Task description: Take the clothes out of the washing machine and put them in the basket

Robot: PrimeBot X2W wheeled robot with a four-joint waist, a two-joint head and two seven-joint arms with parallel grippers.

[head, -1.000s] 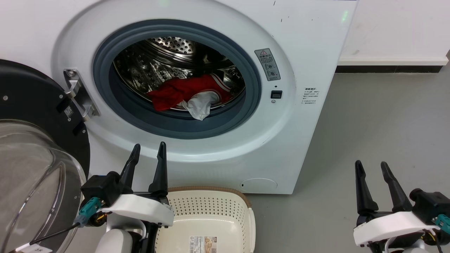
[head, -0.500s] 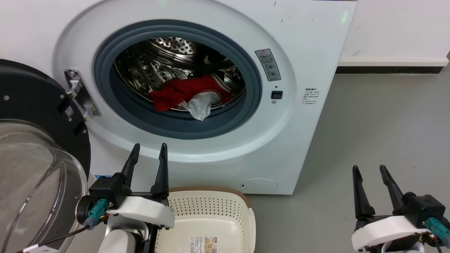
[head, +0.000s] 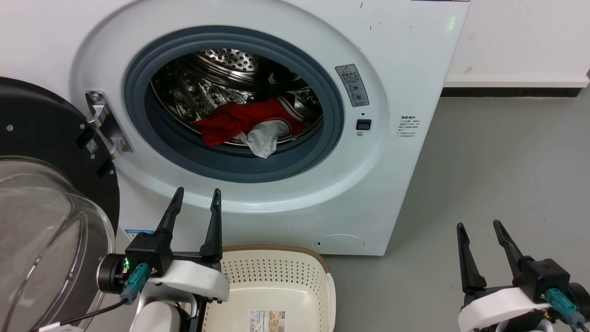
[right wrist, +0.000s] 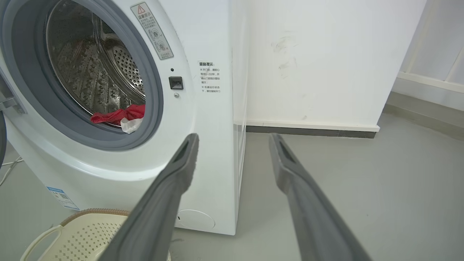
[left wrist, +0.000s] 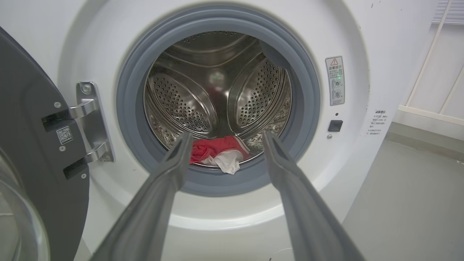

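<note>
The white washing machine (head: 405, 55) stands with its door (head: 41, 152) swung open to the left. Inside the steel drum lie the clothes (head: 239, 122): a red garment with a white piece hanging over the grey ring; they show too in the left wrist view (left wrist: 221, 154) and the right wrist view (right wrist: 121, 116). The cream basket (head: 276, 276) sits on the floor right below the opening. My left gripper (head: 197, 194) is open and empty, in front of the machine below the drum. My right gripper (head: 478, 227) is open and empty over the floor at the lower right.
The glass door bulges into the lower left beside my left arm. A white wall (head: 521, 41) with a dark baseboard runs behind the grey floor (head: 498, 166) on the right. The basket's corner (right wrist: 76, 232) shows in the right wrist view.
My right gripper has sunk slightly and drifted left. My left gripper's wrist has turned a little, its fingers staying almost in place. The clothes have not moved.
</note>
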